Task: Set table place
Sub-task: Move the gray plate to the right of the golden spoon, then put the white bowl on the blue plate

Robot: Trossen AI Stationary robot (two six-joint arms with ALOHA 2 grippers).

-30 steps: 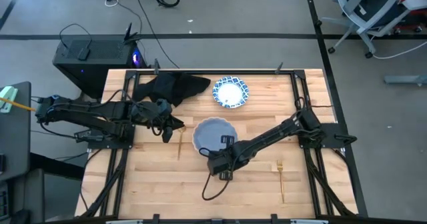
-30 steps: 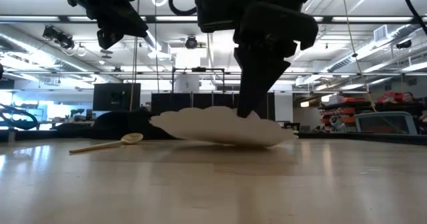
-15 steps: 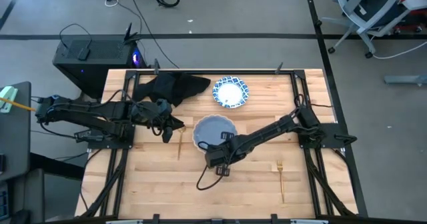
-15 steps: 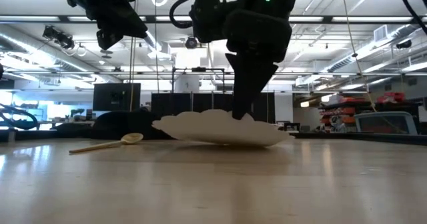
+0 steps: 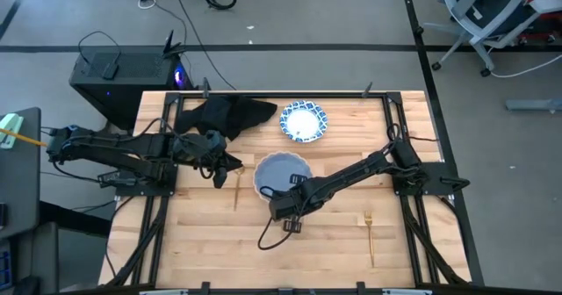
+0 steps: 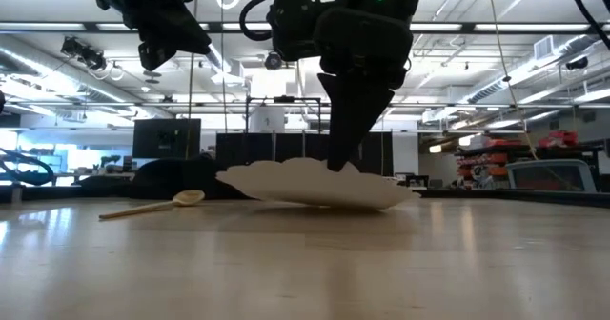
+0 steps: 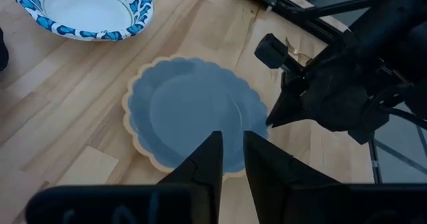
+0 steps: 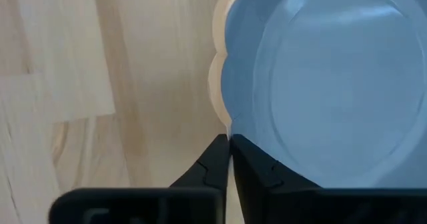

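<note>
butcher-block table (image 5: 202, 242), scalloped blue-grey plate (image 5: 283, 168)

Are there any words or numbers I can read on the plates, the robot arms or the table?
No readable words or numbers on anything.
Blue-grey plate: plain, no writing.
Patterned dish: blue shapes only, no letters.
Table: bare wood, no labels.
Right gripper at the plate's rim and left gripper: no readable markings.

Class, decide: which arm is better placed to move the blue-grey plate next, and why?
Right. The right gripper is already pinching the plate at its near rim, tilting it; the left gripper hangs beside the spoon.
</note>
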